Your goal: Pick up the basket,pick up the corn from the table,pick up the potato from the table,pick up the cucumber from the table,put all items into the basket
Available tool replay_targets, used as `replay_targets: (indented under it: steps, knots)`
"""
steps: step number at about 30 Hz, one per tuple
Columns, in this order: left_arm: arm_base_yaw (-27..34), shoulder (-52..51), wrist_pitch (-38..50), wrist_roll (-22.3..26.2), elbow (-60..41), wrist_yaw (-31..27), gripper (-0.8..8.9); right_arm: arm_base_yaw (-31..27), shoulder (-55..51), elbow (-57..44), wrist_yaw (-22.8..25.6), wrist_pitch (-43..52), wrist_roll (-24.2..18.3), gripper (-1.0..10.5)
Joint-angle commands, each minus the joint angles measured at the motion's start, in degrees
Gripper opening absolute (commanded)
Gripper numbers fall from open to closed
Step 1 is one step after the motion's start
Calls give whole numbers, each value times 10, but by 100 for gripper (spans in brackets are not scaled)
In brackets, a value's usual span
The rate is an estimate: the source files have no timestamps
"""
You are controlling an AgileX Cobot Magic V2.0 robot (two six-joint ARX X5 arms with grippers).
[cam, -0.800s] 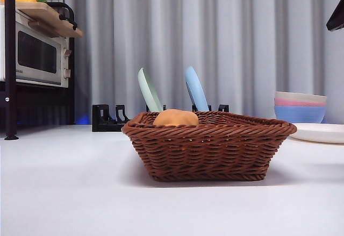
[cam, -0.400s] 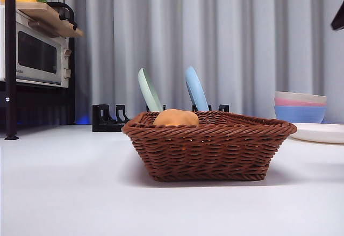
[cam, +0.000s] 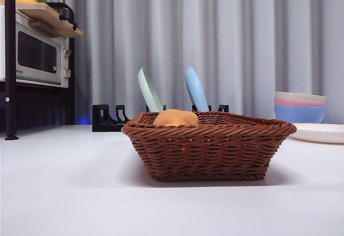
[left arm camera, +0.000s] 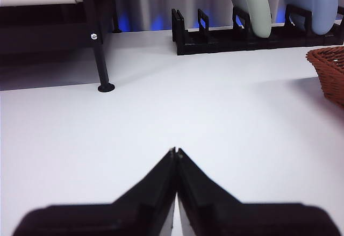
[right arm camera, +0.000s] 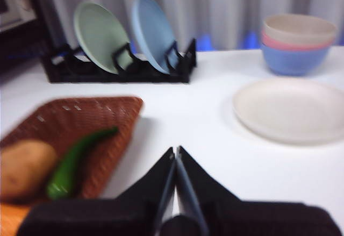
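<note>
The brown wicker basket (cam: 209, 145) stands on the white table in the middle of the front view. Above its rim shows the top of the tan potato (cam: 176, 118). The right wrist view looks down into the basket (right arm camera: 102, 112): the potato (right arm camera: 24, 166) and the green cucumber (right arm camera: 75, 161) lie inside, and an orange bit at the picture's corner may be the corn (right arm camera: 13, 220). My right gripper (right arm camera: 176, 155) is shut and empty, beside the basket. My left gripper (left arm camera: 175, 152) is shut over bare table, with the basket's corner (left arm camera: 329, 69) off to one side.
A black rack (cam: 107, 119) with a green plate (cam: 149, 91) and a blue plate (cam: 196, 89) stands behind the basket. Stacked pastel bowls (cam: 300, 107) and a white plate (cam: 320, 133) sit at the right. A microwave (cam: 35, 53) on a black shelf is at the left.
The black arm tip at the top right corner of the front view has moved right and out of the picture. The basket and its contents have not moved.
</note>
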Motion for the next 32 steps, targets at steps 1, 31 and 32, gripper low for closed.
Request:
replay_targets:
  steps: [1,31,32]
  knots:
    - [1,-1,2,0,-9,3,-3,-11,-49,-59,0,7,-5,1]
    - [1,-1,2,0,-8,3,-3,-11,-115,-120,5,-15,9,2]
    - [1,-1,2,0,-8,3,-3,-11,-115,-120,5,-15,9,1]
